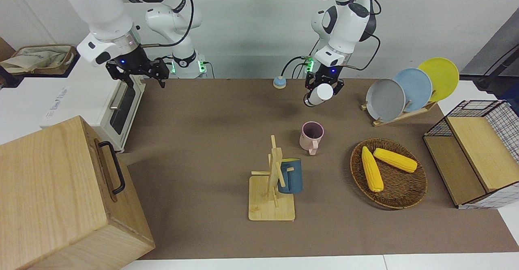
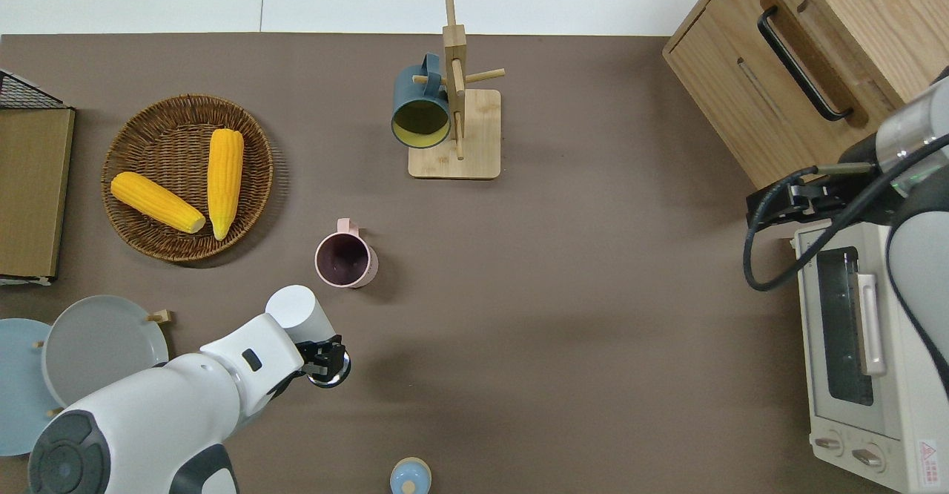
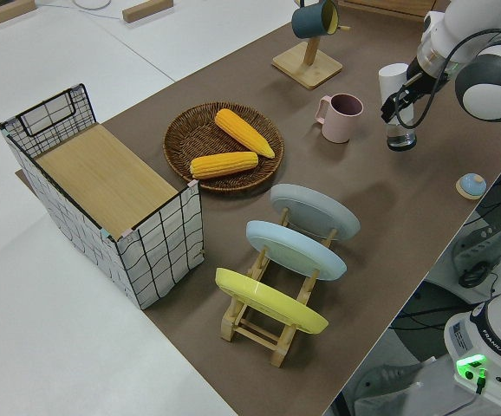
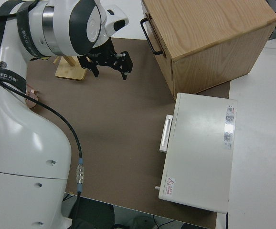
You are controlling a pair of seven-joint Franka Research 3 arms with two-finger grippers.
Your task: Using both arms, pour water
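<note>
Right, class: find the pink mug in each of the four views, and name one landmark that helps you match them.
Front view: pink mug mid-table, nearer the robots than the mug rack.
Overhead view: pink mug centre-left, nearer the robots than the rack.
Left side view: pink mug upper centre, beside the corn basket.
Right side view: only its edge shows.
Shared landmark: the mug rack.
</note>
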